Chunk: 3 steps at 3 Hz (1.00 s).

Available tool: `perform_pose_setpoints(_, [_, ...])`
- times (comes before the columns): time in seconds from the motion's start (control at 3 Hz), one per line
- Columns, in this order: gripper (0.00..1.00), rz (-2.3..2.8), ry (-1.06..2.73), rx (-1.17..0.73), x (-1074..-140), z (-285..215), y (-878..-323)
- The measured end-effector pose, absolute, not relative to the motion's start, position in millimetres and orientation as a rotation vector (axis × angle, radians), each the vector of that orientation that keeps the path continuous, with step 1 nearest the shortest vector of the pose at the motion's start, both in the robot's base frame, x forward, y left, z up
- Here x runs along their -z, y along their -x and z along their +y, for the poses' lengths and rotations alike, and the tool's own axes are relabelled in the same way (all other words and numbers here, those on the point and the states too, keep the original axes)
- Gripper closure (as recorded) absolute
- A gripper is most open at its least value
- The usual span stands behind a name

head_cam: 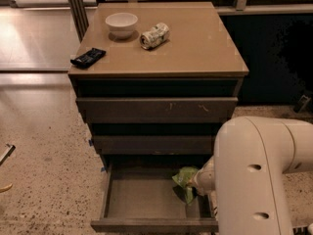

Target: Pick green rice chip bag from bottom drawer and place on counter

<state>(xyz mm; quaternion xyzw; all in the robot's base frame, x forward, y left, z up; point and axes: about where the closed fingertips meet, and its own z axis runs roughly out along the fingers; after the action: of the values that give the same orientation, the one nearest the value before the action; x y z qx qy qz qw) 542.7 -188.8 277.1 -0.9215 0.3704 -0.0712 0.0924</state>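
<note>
Tool (196, 182) sits over the right side of the open bottom drawer (104, 199), mostly hidden behind the big white arm (259, 180) that fills the near right corner. The tool is gripping the green bag. Cannot tell how open or closed it is.

Green rice chip bag (184, 176) is right up against the tool's left side. It is crumpled and sits in the drawer's right part, toward the far wall, with a darker green bit just below it. Cannot tell if the bag rests on the drawer floor or is held off it. It is well below the tabletop (195, 48).

Bottom drawer is pulled out toward the near side. Middle drawer (151, 144) and top drawer (156, 109) above it are pushed in, with the top front standing slightly nearer than the middle one.

Tabletop carries three items, all on its left half:
- white bowl (121, 23) at far left
- whitish crushed can (154, 35) just right of the bowl, on its side, not touching it
- flat black packet (88, 58) at the near left edge

Speckled floor (44, 146) lies left of the cabinet.
</note>
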Motion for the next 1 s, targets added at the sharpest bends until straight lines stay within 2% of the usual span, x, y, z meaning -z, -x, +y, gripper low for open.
perform_pose_setpoints(0.33, [1.0,1.161,2.729,0.136,-300,-196,-529])
perform_pose_setpoints(1.0, [1.0,1.006,2.803,0.1,-370,-222,-543])
